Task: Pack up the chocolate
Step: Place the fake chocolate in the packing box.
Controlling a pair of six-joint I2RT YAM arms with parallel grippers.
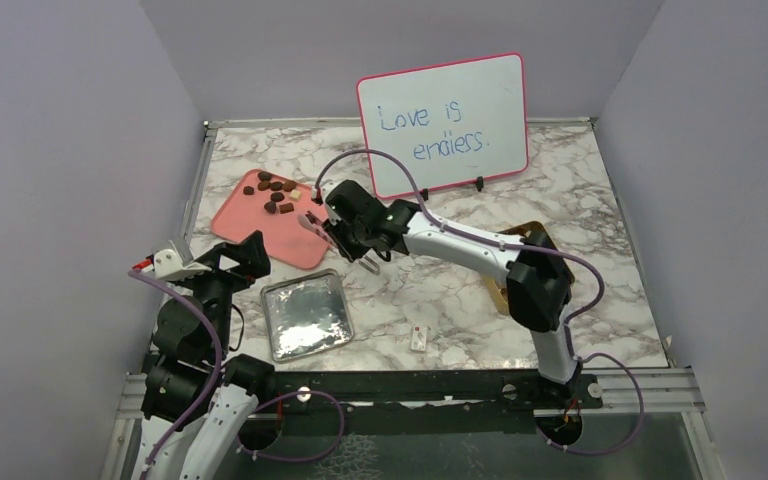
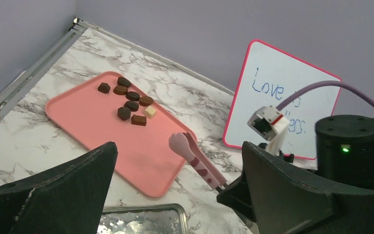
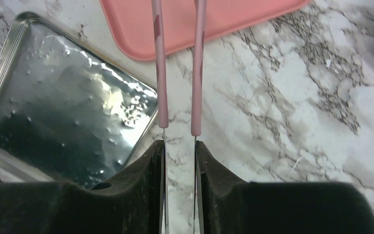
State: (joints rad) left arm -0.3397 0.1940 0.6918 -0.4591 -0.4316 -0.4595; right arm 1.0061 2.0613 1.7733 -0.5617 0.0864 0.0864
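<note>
The right wrist view shows the right gripper (image 3: 179, 146) clamped on slim pink plastic tongs (image 3: 161, 73). The left gripper (image 2: 177, 151) stands spread wide, facing glossy roundish chocolates (image 2: 132, 96) on a smooth pink tray (image 2: 87, 122).

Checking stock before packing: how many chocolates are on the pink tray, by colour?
Brown chocolates: 8
Pale tan chocolate: 1
Total: 9, all on the pink tray

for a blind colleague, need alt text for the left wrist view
Chocolates cluster at the far end of a pink tray on a marble table. Pink tongs reach over its right edge, and a whiteboard stands behind to the right.
</note>
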